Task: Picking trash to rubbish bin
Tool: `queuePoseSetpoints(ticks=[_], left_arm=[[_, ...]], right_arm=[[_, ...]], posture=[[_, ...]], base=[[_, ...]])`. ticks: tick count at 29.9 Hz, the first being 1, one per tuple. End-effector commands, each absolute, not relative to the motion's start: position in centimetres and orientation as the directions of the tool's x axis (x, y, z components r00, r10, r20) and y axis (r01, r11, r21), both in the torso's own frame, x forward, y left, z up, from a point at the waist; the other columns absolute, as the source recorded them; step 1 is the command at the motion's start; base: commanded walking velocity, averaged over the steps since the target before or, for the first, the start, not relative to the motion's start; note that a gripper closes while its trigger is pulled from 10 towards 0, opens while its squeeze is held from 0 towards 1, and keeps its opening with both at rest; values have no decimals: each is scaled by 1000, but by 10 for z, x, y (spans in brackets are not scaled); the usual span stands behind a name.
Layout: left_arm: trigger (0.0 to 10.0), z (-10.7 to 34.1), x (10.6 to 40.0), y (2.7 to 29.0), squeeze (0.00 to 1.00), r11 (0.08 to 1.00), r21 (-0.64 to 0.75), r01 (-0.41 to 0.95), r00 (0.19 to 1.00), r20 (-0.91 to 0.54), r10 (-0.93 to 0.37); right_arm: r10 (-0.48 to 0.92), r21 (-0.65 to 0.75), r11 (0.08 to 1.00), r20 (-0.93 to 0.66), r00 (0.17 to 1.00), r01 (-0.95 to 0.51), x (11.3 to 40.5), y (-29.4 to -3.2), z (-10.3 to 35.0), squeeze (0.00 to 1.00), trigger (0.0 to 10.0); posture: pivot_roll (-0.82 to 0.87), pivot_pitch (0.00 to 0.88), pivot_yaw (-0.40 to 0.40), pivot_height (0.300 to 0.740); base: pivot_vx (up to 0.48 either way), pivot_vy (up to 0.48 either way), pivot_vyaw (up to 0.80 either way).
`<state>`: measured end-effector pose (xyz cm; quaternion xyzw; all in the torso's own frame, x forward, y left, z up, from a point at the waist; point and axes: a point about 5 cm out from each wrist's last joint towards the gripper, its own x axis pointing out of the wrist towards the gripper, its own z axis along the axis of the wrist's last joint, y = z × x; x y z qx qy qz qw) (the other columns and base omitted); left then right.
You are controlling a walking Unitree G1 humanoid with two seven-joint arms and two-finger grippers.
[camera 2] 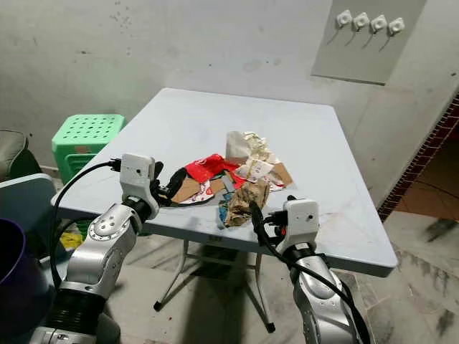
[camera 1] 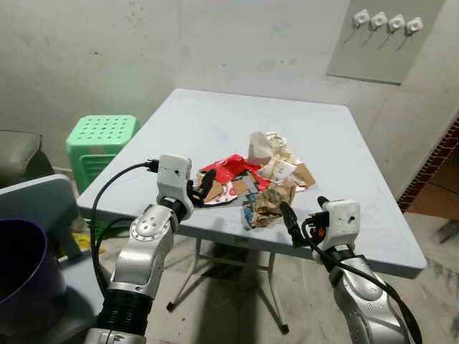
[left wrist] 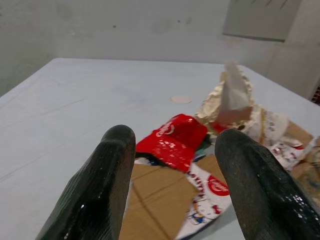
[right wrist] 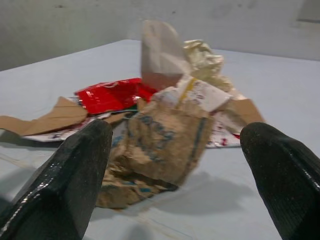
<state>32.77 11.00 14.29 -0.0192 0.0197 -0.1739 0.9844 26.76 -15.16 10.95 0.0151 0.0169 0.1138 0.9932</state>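
Table (camera 1: 215, 122): pale blue, square, folding legs beneath; near edge runs just past both wrists; far edge close to the wall.
Trash pile (camera 1: 258, 179): heaped at the middle of the near half of the table, close to the near edge.
Red wrapper (left wrist: 175, 140): glossy, crumpled, on the left part of the pile, partly over flat cardboard (left wrist: 155, 197).
Brown crumpled bag (right wrist: 160, 150): foremost piece, nearest the table's front edge, standing part upright.
White and tan papers (camera 1: 276, 154): at the back and right of the pile.
Left gripper (camera 1: 204, 185): at the left fringe of the pile, well above the tabletop; fingers parted moderately, nothing between them; cardboard and red wrapper lie directly ahead.
Right gripper (right wrist: 180, 175): at the front edge of the table, facing the brown bag; fingers spread wide, holding nothing; bag sits ahead between the two tips.
Open tabletop: bare surface left of the pile, behind it and to its right, out to every edge.
Purple bin (camera 1: 25, 276): at the robot's lower left, below table level, well apart from the pile.
Green stool (camera 1: 100, 140): beside the table's left edge, against the wall.
Floor: open tiled room under and right of the table.
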Motion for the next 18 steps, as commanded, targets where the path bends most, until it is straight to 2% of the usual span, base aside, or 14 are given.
queuePoseSetpoints(ticks=[1,2,14,15,16,17,18], left_arm=[[10000,145,328,109,0,939,-39,342,939,-25,-343],[10000,145,327,109,0,939,-35,341,939,-25,-342],[10000,146,323,105,0,919,10,393,919,-17,-393],[10000,143,319,99,0,894,20,447,895,-26,-446],[10000,142,317,96,0,879,24,477,879,-35,-476],[10000,141,316,95,0,872,37,489,872,-35,-488],[10000,141,315,94,0,867,46,496,869,-34,-494]], right_arm=[[223,26,974,-13,975,-223,269,-155,115,690,10000],[224,43,974,-15,974,-223,269,-155,115,1000,10000],[234,33,972,-31,972,-233,271,-157,114,1000,10000],[227,8,974,-48,973,-227,274,-159,112,561,10000],[224,-2,975,-54,973,-224,276,-159,112,561,10000],[224,4,975,-56,973,-224,277,-159,112,0,10000],[224,8,974,-58,973,-224,277,-159,112,0,10000]], posture=[[-35,0,-57,740],[-34,0,-59,740],[-32,0,-56,740],[-33,0,-54,740],[-33,0,-54,740],[-34,0,-51,740],[-34,0,-51,740]], base=[[0,0,0],[0,0,0],[0,0,0],[0,0,0],[0,0,0],[0,0,0],[0,0,0]])
